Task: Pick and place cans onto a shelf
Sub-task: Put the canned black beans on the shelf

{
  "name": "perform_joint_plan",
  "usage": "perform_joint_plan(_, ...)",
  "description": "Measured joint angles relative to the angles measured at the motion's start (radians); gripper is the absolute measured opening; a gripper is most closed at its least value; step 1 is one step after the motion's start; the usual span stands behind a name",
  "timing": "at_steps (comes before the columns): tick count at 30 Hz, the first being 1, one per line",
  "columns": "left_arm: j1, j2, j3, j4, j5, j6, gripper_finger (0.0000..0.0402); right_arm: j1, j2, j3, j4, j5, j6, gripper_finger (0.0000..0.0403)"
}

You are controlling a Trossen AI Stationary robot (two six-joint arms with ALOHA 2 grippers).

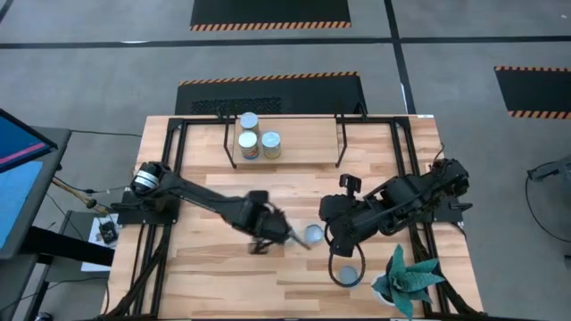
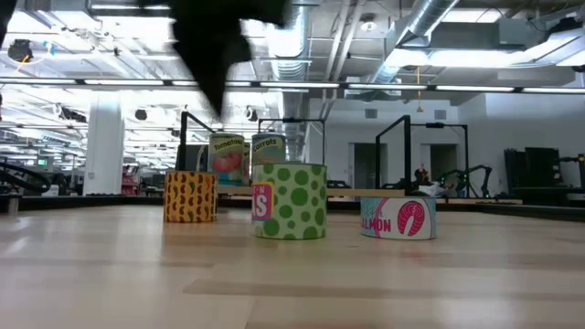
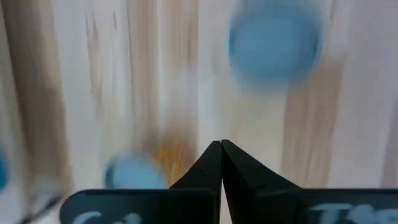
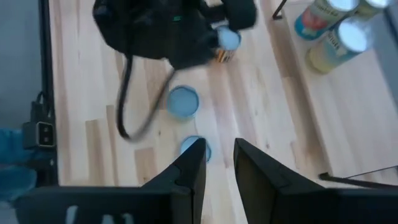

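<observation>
Cans [image 1: 257, 140]: 3 round tins on wooden shelf [image 1: 303, 143]; left pincer [image 1: 299, 239] closed, right pincer [image 1: 332, 252] empty, parted.

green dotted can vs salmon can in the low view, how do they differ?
The green dotted can is taller; the salmon can is squat. The green dotted can's label is green with darker spots; the salmon can's is blue with a pink fish and lettering. Both stand upright on the table, neither on the shelf.

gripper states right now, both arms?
Left gripper: closed, holding nothing, above the tabletop near the loose cans.
Right gripper: open, holding nothing, above the table.
</observation>
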Motion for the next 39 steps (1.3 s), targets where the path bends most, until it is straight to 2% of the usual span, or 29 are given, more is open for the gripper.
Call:
perform_joint_plan(2, -0.02, -0.016, -0.015, -0.119, 0.01, 0.005, 0.0, 0.02, 0.0, 0.0, 0.0, 0.036, 0.0, 0.0107)
perform_joint_plan(5, -0.04, -0.084, -0.091, -0.151, 0.092, 0.004, 0.0, 0.053, -0.009, 0.0, 0.0, 0.075, 0.0, 0.0107)
perform_joint_plan(7, -0.046, -0.151, -0.179, -0.076, 0.14, 0.002, 0.0, 0.07, -0.013, 0.0, 0.0, 0.115, 0.0, 0.0107)
perform_joint_plan(10, -0.04, -0.281, -0.345, 0.135, 0.164, -0.055, 0.0, 0.1, -0.031, -0.023, 0.002, 0.15, 0.007, 0.0107)
perform_joint_plan(12, -0.021, -0.353, -0.458, 0.301, 0.129, -0.093, 0.0, 0.109, -0.056, -0.074, 0.001, 0.185, 0.032, 0.0107)
perform_joint_plan(15, 0.022, -0.423, -0.556, 0.414, 0.068, -0.141, 0.0, 0.107, -0.113, -0.185, 0.0, 0.2, 0.091, 0.0107)
perform_joint_plan(19, 0.088, -0.464, -0.574, 0.408, 0.053, -0.132, 0.0003, 0.056, -0.208, -0.338, 0.0, 0.201, 0.165, 0.0107)
perform_joint_plan(22, 0.131, -0.476, -0.574, 0.419, 0.095, -0.069, 0.0017, -0.001, -0.283, -0.443, -0.001, 0.198, 0.215, 0.0107)
perform_joint_plan(26, 0.162, -0.46, -0.574, 0.408, 0.15, 0.004, 0.0056, -0.059, -0.374, -0.575, 0.008, 0.194, 0.273, 0.0107)
perform_joint_plan(31, 0.164, -0.418, -0.574, 0.396, 0.148, 0.055, 0.0112, -0.09, -0.456, -0.717, 0.017, 0.175, 0.342, 0.0107)
perform_joint_plan(39, 0.163, -0.306, -0.574, 0.394, 0.115, 0.045, 0.0175, -0.108, -0.52, -0.825, 0.04, 0.164, 0.365, 0.0107)
